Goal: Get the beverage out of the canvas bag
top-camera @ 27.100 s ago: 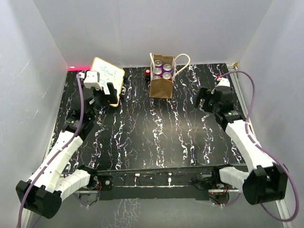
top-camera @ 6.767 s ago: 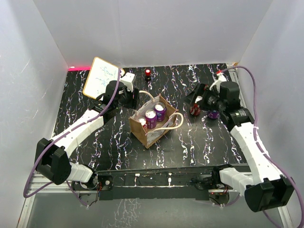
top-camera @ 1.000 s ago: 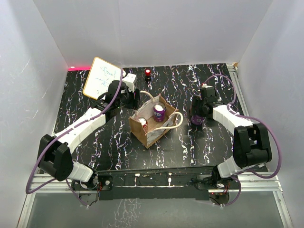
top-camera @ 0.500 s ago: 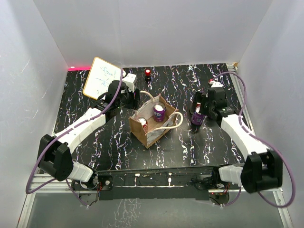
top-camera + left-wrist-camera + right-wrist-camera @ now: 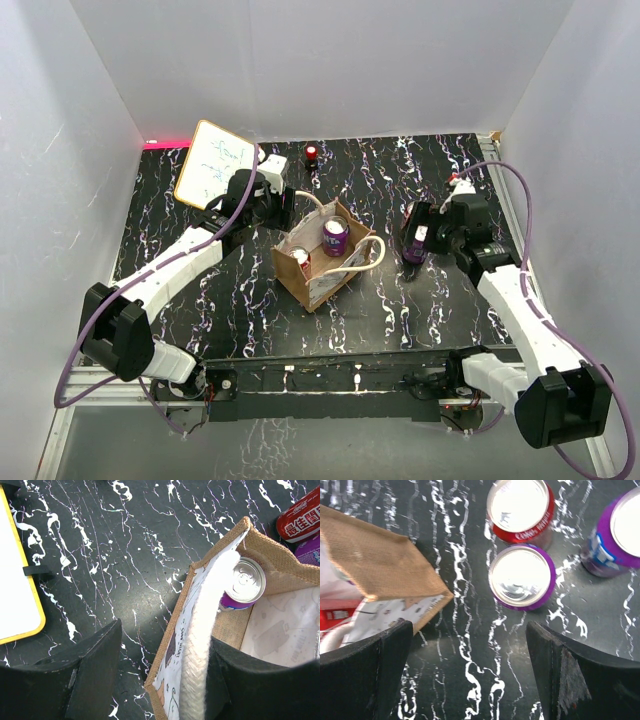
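The tan canvas bag (image 5: pixel 322 275) stands open mid-table, its pale printed side (image 5: pixel 172 680) facing my left wrist camera. Inside it stand a purple can (image 5: pixel 335 237) (image 5: pixel 242 582) and a red can (image 5: pixel 301 262). My left gripper (image 5: pixel 281 204) (image 5: pixel 167 677) is part open around the bag's cream handle (image 5: pixel 200 645) at the far rim. To the right of the bag, three cans stand on the table: a red one (image 5: pixel 520 507), a purple one (image 5: pixel 521 576) and a purple-blue one (image 5: pixel 620 532). My right gripper (image 5: pixel 424 233) (image 5: pixel 470 680) hangs open above them, holding nothing.
A yellow-framed whiteboard (image 5: pixel 215 165) (image 5: pixel 15 580) leans at the back left. A small red-topped object (image 5: pixel 311 153) sits at the back centre. White walls close in the black marbled table (image 5: pixel 250 320) on three sides.
My right gripper has opened wide and drawn back up from the purple can, which stays standing by the other cans. The left gripper has moved lower, and the bag has moved from the back to mid-table.
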